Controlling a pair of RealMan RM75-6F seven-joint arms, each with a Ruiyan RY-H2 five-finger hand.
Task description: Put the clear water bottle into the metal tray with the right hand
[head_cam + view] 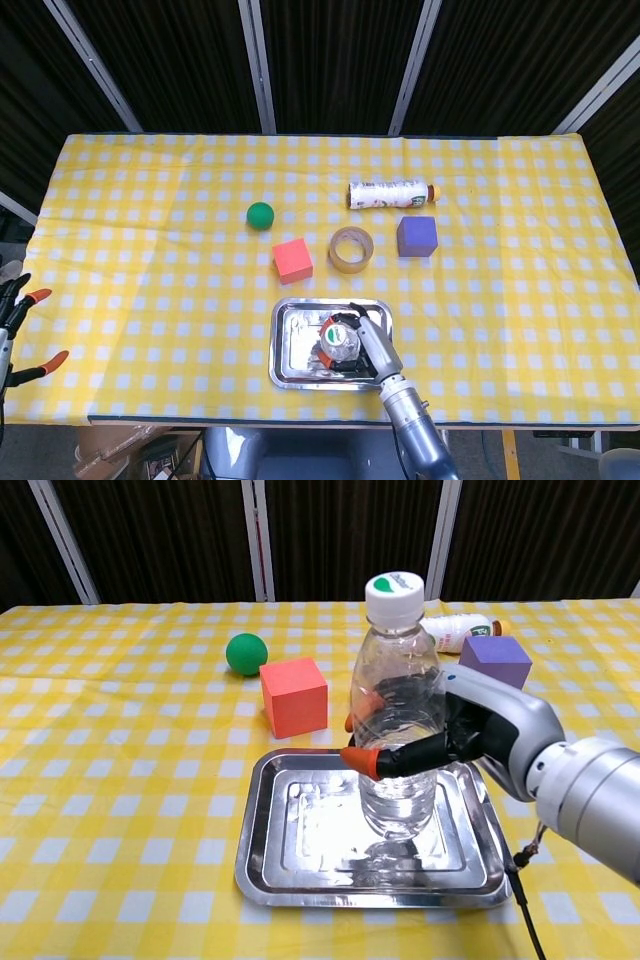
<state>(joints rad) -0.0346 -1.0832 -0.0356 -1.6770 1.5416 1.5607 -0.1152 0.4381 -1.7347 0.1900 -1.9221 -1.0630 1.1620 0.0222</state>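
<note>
The right hand [470, 735] has its orange-tipped fingers [358, 761] clamped around the upright clear plastic water bottle with a white cap [398, 710], which is held above the shiny rectangular metal tray [262, 865] on the yellow checked surface [150, 260]. From the head view the bottle's cap [333, 334] and the hand's back [368, 346] show. That view alone catches the left hand [18, 335] at the surface's left edge, fingers apart, holding nothing. Behind the tray lie a red cube [294, 696], green ball [246, 653] and purple cube [494, 661].
</note>
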